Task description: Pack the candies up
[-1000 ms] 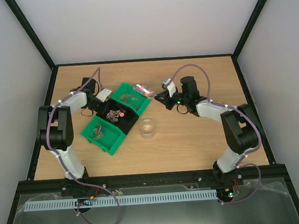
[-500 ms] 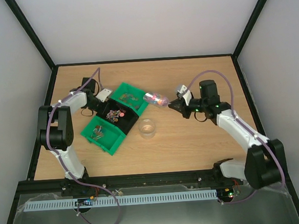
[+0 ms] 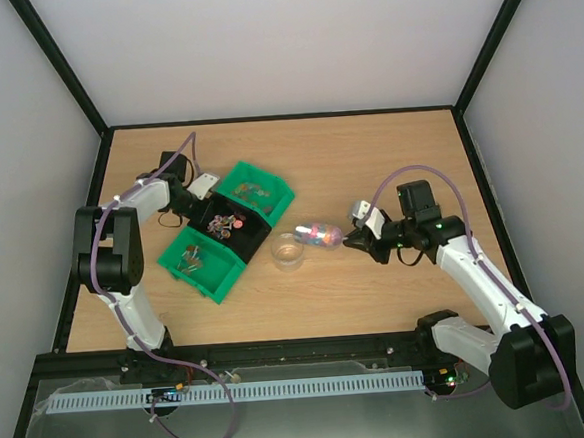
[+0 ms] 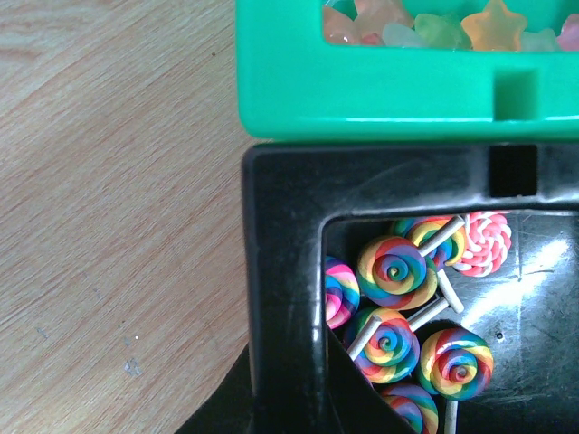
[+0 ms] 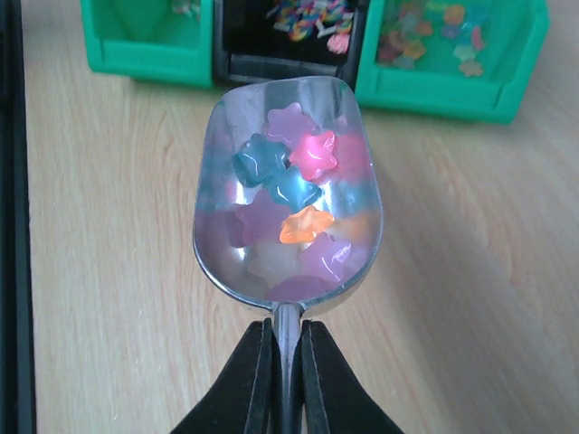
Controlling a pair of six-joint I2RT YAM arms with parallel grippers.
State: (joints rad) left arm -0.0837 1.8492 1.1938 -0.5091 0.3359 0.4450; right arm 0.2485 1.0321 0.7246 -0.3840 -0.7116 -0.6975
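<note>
Right tool [image 5: 287,333] on scoop [image 5: 213,242] handle, candies [image 5: 295,181] ahead in bowl.

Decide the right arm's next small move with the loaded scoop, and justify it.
Probably ease the scoop leftward until its lip is over the clear jar: the right gripper clamps its handle, star candies fill it, and the jar stands just beside.

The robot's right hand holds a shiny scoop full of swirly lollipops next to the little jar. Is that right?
Not quite. The scoop in the right gripper, next to the jar, is full of star candies, not lollipops, as the right wrist view shows. The lollipops lie in the black bin.
</note>
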